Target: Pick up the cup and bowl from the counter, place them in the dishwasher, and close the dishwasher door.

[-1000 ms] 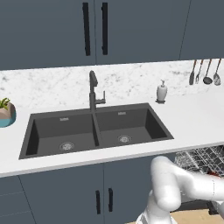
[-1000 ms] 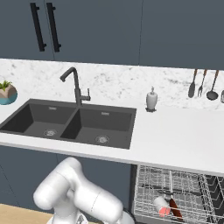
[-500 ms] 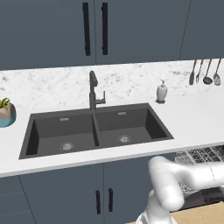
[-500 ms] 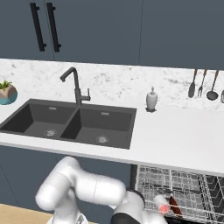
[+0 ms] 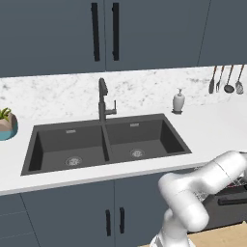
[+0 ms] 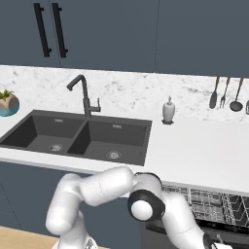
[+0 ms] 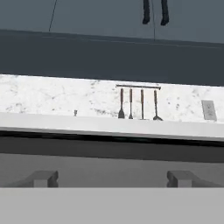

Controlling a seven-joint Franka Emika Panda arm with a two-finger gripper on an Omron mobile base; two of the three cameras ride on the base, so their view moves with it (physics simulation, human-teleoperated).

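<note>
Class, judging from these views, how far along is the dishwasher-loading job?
Done, apparently: neither cup nor bowl stands on the counter. In hand: nothing; the hand is open, low by the dishwasher. Left: closing it, since its racks lie exposed.

Dark blue-grey upper cabinets (image 5: pixel 144 29) with black bar handles (image 5: pixel 105 31) at 12 o'clock. Marble-patterned backsplash (image 5: pixel 140 91) beneath. Black double sink (image 5: pixel 106 142) at centre, black faucet (image 5: pixel 102 99) behind it. Utensil rail (image 6: pixel 226 92) at 2 o'clock; soap dispenser (image 5: pixel 179 102) nearby. Potted plant (image 5: pixel 6 124) at 9 o'clock. Wood-tone floor (image 6: pixel 19 238) at 7 o'clock.
</note>
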